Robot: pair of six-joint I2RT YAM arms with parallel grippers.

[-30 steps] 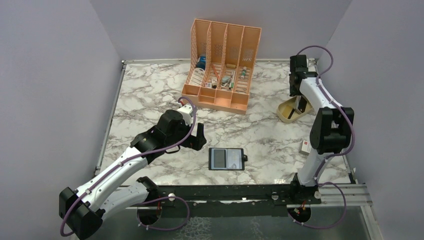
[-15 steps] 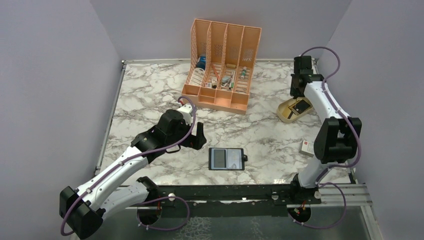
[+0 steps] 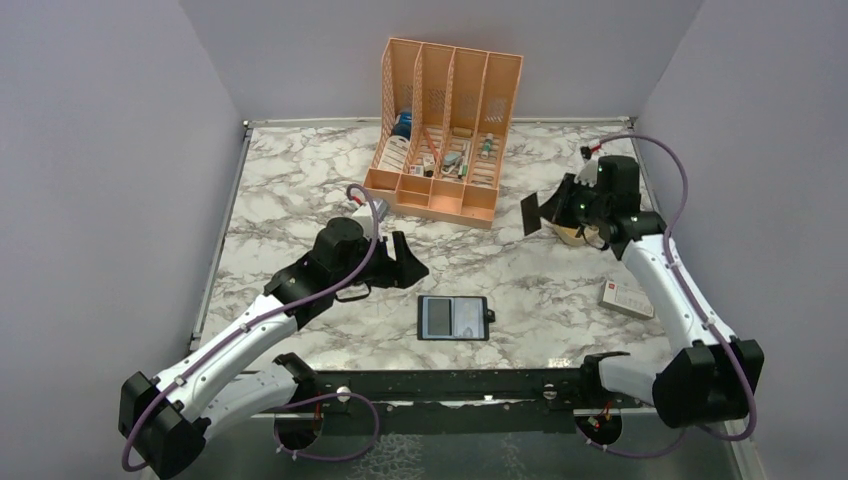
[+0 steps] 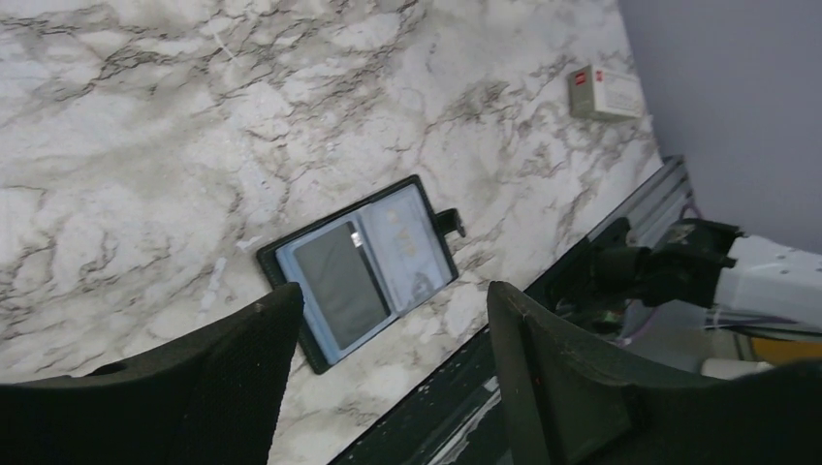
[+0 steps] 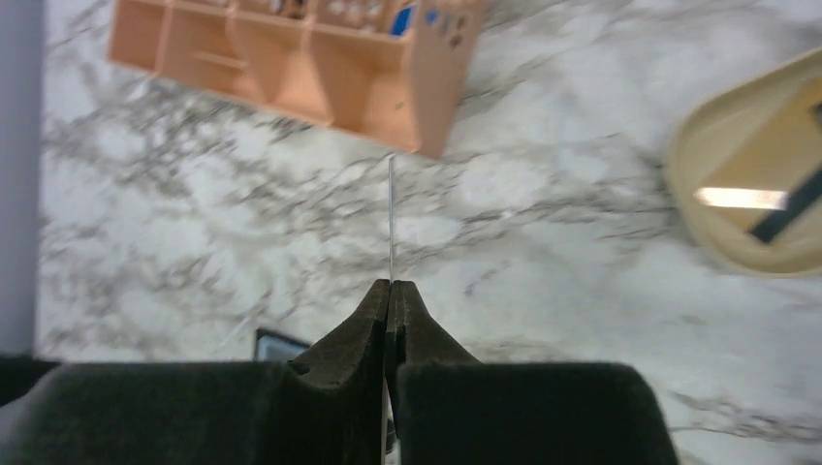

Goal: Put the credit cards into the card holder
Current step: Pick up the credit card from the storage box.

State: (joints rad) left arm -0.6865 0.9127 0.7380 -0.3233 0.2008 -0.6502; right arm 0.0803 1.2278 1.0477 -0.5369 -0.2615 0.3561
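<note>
The card holder (image 3: pixel 453 318) lies open and flat near the table's front edge, a dark card showing in its left pocket (image 4: pixel 361 266). My left gripper (image 3: pixel 405 265) hovers just up-left of it, open and empty (image 4: pixel 393 291). My right gripper (image 3: pixel 548 208) is shut on a dark credit card (image 3: pixel 531 213), held above the table left of the beige dish. In the right wrist view that card is a thin edge-on line (image 5: pixel 391 213) rising from the closed fingertips (image 5: pixel 390 287). A small whitish box with red marks (image 3: pixel 625 297) lies at the right edge (image 4: pixel 603 92).
The tall orange slotted organizer (image 3: pixel 440 130) stands at the back centre (image 5: pixel 291 39). The beige oval dish (image 3: pixel 570 237) sits partly under my right wrist; another dark card (image 5: pixel 783 215) lies in the dish (image 5: pixel 717 242). Purple walls enclose the table on three sides.
My right arm has swung from over the dish out to the left, carrying the dark card. My left gripper has tilted toward the card holder and its jaws have narrowed slightly.
</note>
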